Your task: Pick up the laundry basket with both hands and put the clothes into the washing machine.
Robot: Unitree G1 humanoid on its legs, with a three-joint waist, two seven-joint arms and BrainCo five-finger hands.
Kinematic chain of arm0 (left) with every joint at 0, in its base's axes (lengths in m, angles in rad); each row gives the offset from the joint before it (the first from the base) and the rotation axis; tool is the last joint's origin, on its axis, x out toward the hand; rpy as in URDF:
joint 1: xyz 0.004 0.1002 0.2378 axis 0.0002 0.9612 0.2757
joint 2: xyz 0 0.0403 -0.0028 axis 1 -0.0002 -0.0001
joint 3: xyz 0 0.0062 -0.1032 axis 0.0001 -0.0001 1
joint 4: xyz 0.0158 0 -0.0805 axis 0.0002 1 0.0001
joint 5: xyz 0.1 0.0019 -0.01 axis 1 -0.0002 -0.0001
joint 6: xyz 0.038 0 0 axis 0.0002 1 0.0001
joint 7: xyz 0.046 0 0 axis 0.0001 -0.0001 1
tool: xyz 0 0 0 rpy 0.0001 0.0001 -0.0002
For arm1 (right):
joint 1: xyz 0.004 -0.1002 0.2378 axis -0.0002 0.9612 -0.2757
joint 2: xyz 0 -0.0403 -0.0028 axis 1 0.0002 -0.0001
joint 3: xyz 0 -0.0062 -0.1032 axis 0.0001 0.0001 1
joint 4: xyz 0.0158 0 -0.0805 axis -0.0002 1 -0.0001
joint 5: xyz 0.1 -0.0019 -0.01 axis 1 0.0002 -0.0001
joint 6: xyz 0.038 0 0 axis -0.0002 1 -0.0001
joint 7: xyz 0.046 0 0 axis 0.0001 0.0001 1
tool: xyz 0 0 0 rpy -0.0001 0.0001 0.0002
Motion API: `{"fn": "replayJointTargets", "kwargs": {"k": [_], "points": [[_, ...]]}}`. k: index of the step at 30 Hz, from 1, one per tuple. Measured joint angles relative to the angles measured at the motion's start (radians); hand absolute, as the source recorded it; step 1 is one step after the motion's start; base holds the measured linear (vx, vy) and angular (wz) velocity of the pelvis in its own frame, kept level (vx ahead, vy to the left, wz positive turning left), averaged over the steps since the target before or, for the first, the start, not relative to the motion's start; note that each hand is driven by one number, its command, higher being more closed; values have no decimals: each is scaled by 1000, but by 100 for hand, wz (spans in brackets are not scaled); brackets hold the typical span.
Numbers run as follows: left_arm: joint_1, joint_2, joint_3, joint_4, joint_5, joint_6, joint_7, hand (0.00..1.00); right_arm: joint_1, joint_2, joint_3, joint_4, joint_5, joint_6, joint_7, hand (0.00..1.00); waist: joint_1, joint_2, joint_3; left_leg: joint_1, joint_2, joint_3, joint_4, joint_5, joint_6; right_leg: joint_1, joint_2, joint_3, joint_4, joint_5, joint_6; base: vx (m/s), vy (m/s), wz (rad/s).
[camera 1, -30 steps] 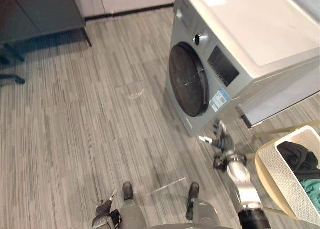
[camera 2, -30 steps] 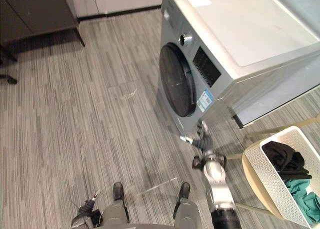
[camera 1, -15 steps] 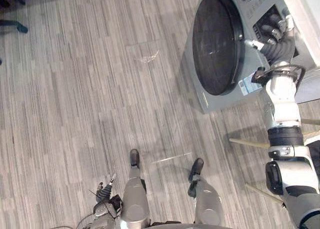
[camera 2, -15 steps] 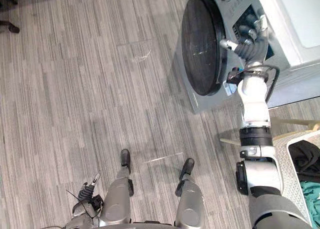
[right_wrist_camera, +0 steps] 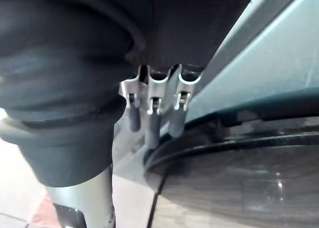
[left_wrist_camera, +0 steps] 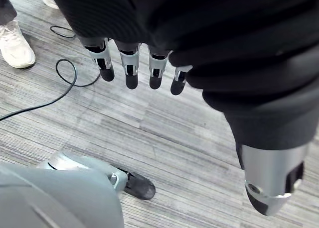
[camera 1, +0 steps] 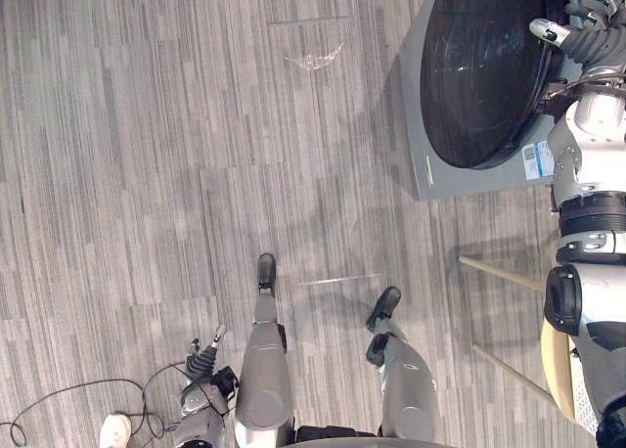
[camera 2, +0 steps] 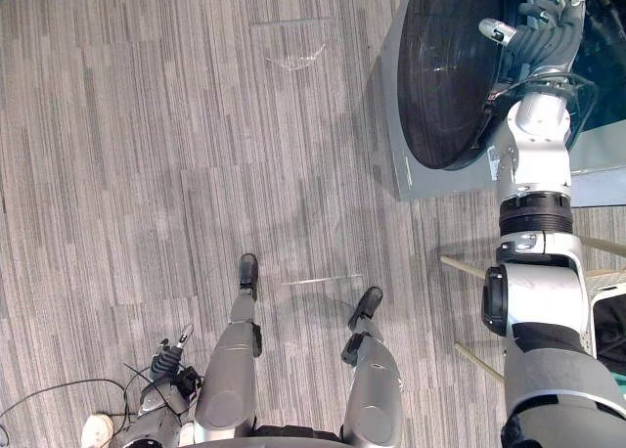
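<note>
Dark door (camera 1: 484,71) of the washer (camera 1: 430,164) is shut; my right hand (camera 2: 528,37) reaches its rim, fingers (right_wrist_camera: 149,131) straight. My left hand (left_wrist_camera: 129,68) hangs low, fingers loose. At my right sits the basket (camera 2: 607,293), clothes (camera 2: 614,333) inside. It is probably stiff and light, best gripped at opposite rims.

I count one washing machine (camera 1: 430,169) at the upper right, with one round dark door (camera 1: 479,76). There are two robot hands, the left hand (left_wrist_camera: 129,71) and the right hand (right_wrist_camera: 151,123). One laundry basket (camera 2: 611,291) sits at the right edge. Beside it are two wooden legs (camera 1: 499,273). A person's two white shoes (left_wrist_camera: 15,41) are here too.
</note>
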Motion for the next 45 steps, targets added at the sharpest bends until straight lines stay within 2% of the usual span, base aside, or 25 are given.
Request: {"fn": "replayJointTargets", "kwargs": {"k": [3, 5, 14, 17, 19, 20, 21, 24, 25, 27, 30, 32, 35, 37, 40, 45], "points": [[-4, -1, -39, -22, -8, -7, 2, 0, 1, 4, 6, 86, 1, 4, 0, 0, 6, 0, 0, -6, -5, -1, 0, 0, 0, 0, -3, 0, -10, 9, 0, 0, 0, 0], [-9, -1, -51, -27, -8, -8, 5, 0, 10, 4, 1, 127, 2, -18, -3, 0, 12, 0, 0, -7, -5, -1, 0, 1, 1, -1, -2, 0, -11, 10, -1, 0, 0, 0], [-18, 5, -76, -23, -29, -17, 19, 0, 0, 30, -24, 175, 2, -56, -21, 0, 18, 0, 0, -22, -5, 0, -1, 1, 1, -22, -1, 5, -9, 14, -2, -29, -9, -3], [-28, 13, -86, -11, -29, -17, 20, 0, -10, 62, -27, 173, 11, -60, -38, 0, 17, 0, 0, -25, -5, 4, -1, 2, 1, -30, 0, 12, -9, 18, -3, -23, -13, -6], [-29, 17, -87, -8, -30, -16, 21, 0, 0, 96, -10, 144, 36, -44, -35, 0, 11, 0, 0, -25, -5, 6, -1, 2, 2, -32, 0, 15, -9, 18, -2, -14, -22, -6], [-31, 17, -87, -8, -31, -17, 21, 0, 30, 129, 15, 112, 39, -20, -34, 0, 14, 0, 0, -25, -4, 10, -1, 2, 2, -36, 1, 21, -9, 19, -2, 5, -24, -11], [-31, 17, -87, -8, -39, -16, 26, 0, 68, 163, 26, 69, 29, -19, -71, 0, 13, 0, 0, -25, -3, 14, -1, 2, 2, -39, 2, 25, -10, 19, -2, 12, -26, -11], [-31, 18, -84, -4, -46, -15, 41, 0, 131, 227, 86, -58, 30, -18, -84, 0, -5, 0, 0, -20, -1, 20, -1, 2, 2, -36, 3, 28, -13, 19, -3, 22, -24, -8], [-32, 19, -84, -5, -46, -14, 40, 0, 145, 256, 141, -104, 30, -15, -83, 0, -10, 0, 1, -13, 1, 27, -1, 2, 2, -35, 4, 32, -13, 21, -5, 5, -24, -14], [-35, 17, -84, -6, -46, -14, 40, 0, 166, 290, 218, -171, 30, -12, -62, 0, -10, 0, 1, -8, 7, 30, 2, 2, 2, -33, 10, 37, -18, 24, -6, -13, -33, -14], [-38, 17, -78, -8, -45, -1, 38, 0, 189, 391, 290, -245, 53, -15, -9, 0, 0, 0, 1, -1, 22, 27, 8, 2, 1, -14, 26, 29, -24, 24, -7, -17, -40, 3], [-48, 9, -73, -9, -36, 12, 38, 0, 219, 461, 390, -306, 82, -22, 58, 0, 23, 0, 1, 13, 22, 25, 18, 1, 0, 9, 26, 26, -26, 23, -7, 2, -22, 9], [-50, 1, -56, -18, -27, 27, 36, 0, 232, 548, 451, -327, 98, -22, 116, 0, 30, -2, 2, 26, 19, 0, 20, 1, 1, 44, 22, -2, -26, 18, -5, -17, -5, 23], [-50, -6, -34, -18, -27, 30, 35, 0, 253, 548, 447, -373, 121, -22, 121, 0, 46, -17, 9, 39, 16, -1, 21, -1, 2, 60, 18, -4, -23, 17, -4, -57, 13, 18], [-47, -7, 8, -17, -27, 45, 34, 0, 330, 532, 408, -463, 127, -27, 121, 0, 46, -33, 14, 60, 10, -4, 20, -5, 8, 84, 11, -10, -20, 14, 1, -59, 17, 7], [-45, 0, 44, 3, 1, 66, 12, 0, 626, 492, 287, -587, 109, -27, 121, 0, 15, -55, 5, 104, -4, 10, 20, -9, 14, 111, -4, 7, -8, 8, 8, -21, 7, -4]]}}
